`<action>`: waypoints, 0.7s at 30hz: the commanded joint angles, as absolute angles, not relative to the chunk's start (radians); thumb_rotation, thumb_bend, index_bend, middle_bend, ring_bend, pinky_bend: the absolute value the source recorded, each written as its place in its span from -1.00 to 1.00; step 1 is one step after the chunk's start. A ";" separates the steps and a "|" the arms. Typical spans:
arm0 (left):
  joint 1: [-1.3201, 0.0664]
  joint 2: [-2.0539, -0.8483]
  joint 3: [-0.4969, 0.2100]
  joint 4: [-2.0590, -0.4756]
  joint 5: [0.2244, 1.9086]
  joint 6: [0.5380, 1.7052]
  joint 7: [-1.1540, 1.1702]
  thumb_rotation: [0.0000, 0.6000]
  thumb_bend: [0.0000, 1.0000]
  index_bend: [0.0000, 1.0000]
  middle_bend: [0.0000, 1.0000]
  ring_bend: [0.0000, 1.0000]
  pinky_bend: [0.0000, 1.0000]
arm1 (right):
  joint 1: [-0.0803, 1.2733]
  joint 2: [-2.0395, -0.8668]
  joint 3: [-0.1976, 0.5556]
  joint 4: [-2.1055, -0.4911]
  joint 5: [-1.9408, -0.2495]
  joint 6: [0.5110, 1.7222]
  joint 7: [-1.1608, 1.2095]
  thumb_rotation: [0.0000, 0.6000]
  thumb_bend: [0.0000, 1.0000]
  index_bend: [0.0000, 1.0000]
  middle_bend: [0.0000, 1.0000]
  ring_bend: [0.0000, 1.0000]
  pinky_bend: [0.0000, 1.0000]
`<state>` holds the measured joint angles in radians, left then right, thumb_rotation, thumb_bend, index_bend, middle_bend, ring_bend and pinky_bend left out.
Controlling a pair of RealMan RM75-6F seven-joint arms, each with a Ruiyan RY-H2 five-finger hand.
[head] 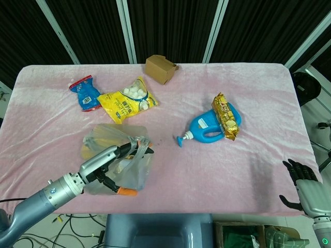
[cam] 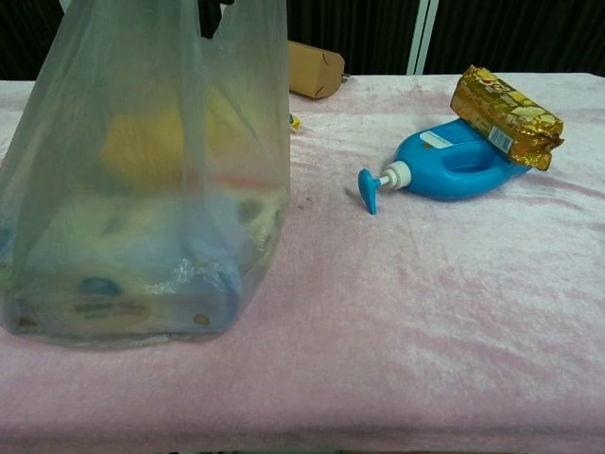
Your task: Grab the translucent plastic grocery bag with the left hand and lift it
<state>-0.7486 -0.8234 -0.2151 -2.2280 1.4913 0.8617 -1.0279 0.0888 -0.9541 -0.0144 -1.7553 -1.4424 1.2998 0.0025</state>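
Note:
The translucent plastic grocery bag (head: 111, 157) hangs from my left hand (head: 118, 157) at the table's front left, its handles bunched in the fingers. In the chest view the bag (cam: 142, 180) fills the left half of the frame, stretched tall, with yellow, white and blue goods showing through. Its bottom looks well back from the table's front edge; I cannot tell whether it touches the cloth. Only a dark bit of the hand (cam: 210, 11) shows at the top there. My right hand (head: 302, 186) hangs off the table's front right corner, holding nothing, fingers apart.
On the pink cloth lie a blue pump bottle (head: 207, 128) with a gold snack pack (head: 226, 117) across it, a yellow marshmallow bag (head: 127, 101), a blue-red packet (head: 86, 93) and a brown carton (head: 160, 68) at the back.

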 commanded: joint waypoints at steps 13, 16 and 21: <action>-0.701 -1.101 -0.323 -2.295 1.261 1.108 -0.950 1.00 -1.00 -0.60 -0.26 -0.35 -0.27 | 0.092 -0.948 -0.017 -1.755 -1.443 1.291 0.009 1.00 -0.57 -1.00 -1.00 -1.00 -0.94; -0.695 -1.107 -0.353 -2.315 1.230 1.131 -0.962 1.00 -1.00 -0.53 -0.17 -0.28 -0.21 | 0.092 -0.948 -0.017 -1.756 -1.442 1.290 0.009 1.00 -0.57 -1.00 -1.00 -1.00 -0.94; -0.688 -1.105 -0.397 -2.333 1.200 1.144 -0.992 1.00 -1.00 -0.41 -0.03 -0.15 -0.13 | 0.092 -0.947 -0.017 -1.757 -1.441 1.289 0.010 1.00 -0.57 -1.00 -1.00 -1.00 -0.94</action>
<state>-0.6909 -1.1056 -0.3886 -2.3272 1.2071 1.1400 -0.9837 0.0924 -0.9466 -0.0166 -1.7576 -1.4409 1.2893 0.0101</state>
